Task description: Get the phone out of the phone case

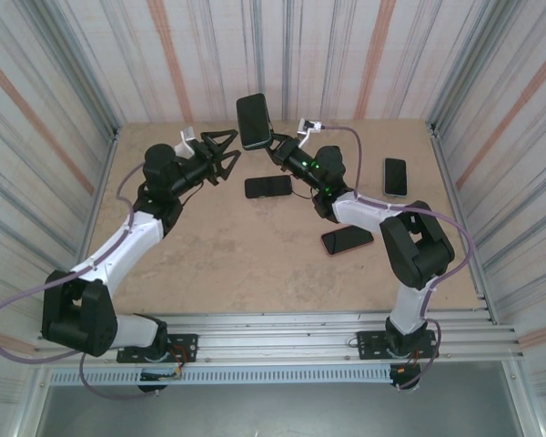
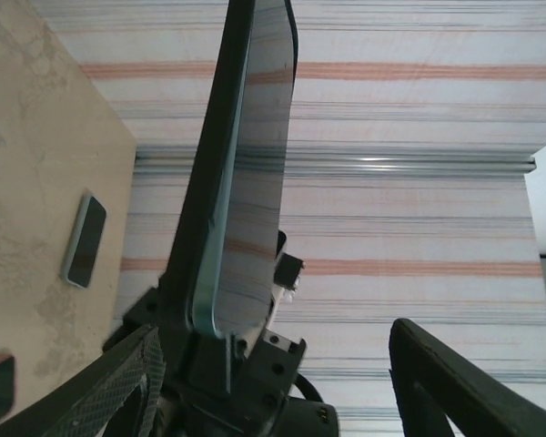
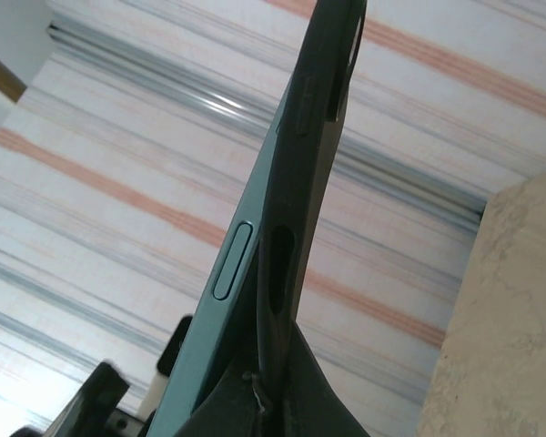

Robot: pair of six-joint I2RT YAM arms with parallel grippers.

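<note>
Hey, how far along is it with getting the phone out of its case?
Done: the right gripper holds the cased phone raised above the table. In hand: the left gripper is open beside it, gripping nothing. Left: the actual separation, not yet done.

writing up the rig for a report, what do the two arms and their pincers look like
The left arm and right arm have black joints and white links, each trailing a lilac cable. Small green lights glow near the right wrist. The left pincer has black, triangular fingers.
</note>
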